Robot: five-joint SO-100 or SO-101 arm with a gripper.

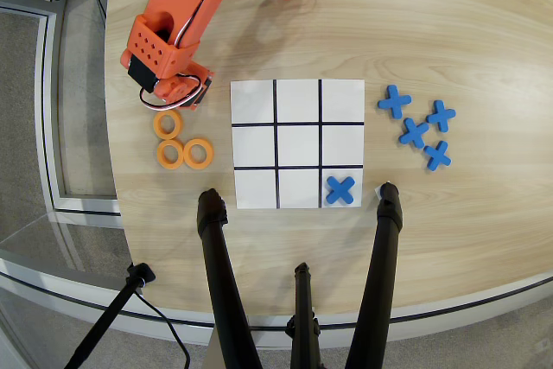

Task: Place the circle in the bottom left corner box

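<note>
Orange arm's gripper hovers over the flat orange plastic ring near the counter's left edge, grip state unclear.

Evenly and brightly lit from above, in soft diffuse light. Only faint, short shadows beneath the orange arm and beside the rings. Mild sheen across the pale worktop, no harsh glare. Sharp throughout, with slight bending toward the edges.
</note>
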